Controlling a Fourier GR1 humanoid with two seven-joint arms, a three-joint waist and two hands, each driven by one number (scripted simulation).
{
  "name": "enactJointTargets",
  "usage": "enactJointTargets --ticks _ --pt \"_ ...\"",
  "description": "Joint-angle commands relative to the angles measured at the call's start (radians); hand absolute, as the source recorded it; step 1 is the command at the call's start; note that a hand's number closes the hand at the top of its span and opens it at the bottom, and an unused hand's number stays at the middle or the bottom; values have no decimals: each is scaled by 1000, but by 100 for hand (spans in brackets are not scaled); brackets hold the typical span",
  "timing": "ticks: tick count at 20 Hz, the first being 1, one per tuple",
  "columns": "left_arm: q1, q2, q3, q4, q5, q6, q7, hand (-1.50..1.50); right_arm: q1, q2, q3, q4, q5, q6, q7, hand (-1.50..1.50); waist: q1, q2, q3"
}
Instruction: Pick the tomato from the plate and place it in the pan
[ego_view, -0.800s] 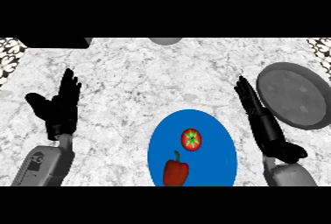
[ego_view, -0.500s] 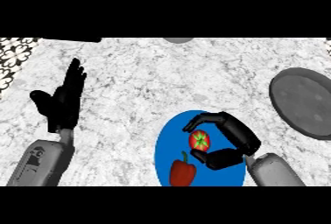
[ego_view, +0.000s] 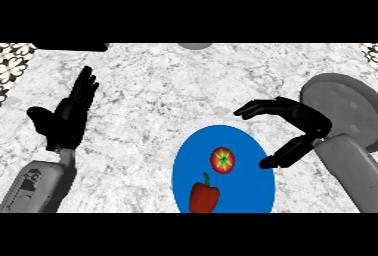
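Observation:
The tomato (ego_view: 223, 159) lies on the blue plate (ego_view: 249, 192), with a red pepper (ego_view: 204, 196) just below it. My right hand (ego_view: 301, 119) hovers over the plate's right rim, to the right of the tomato and apart from it. Its fingers arch wide toward the left and its thumb (ego_view: 277, 157) points down at the rim; nothing is between them. The grey pan (ego_view: 345, 111) sits at the right edge, partly behind this hand and forearm. My left hand (ego_view: 65, 119) rests open at the left, fingers up.
A grey round object (ego_view: 194, 45) pokes in at the top edge, and a dark shape (ego_view: 72, 46) sits at the top left. A patterned strip (ego_view: 10, 62) runs along the far left. The marble counter (ego_view: 148, 100) spreads between the hands.
My right hand swung in from beside the pan to arch round the tomato, then drew back up and right. The tomato has stayed on the plate. The left hand barely moved.

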Motion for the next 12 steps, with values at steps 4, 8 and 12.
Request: enactJointTargets --ticks 4,8,12 --pt "37 3 14 21 0 -30 -50 0 -255 -168 -7 105 100 158 -130 -150 -9 -5 -3" --pt "-14 -4 15 16 -9 -3 9 0 -375 -279 40 89 181 192 -112 -150 -12 -5 -3" --pt "2 29 57 37 17 -64 -11 0 -446 -194 73 94 188 201 -33 -150 -29 -9 -4"
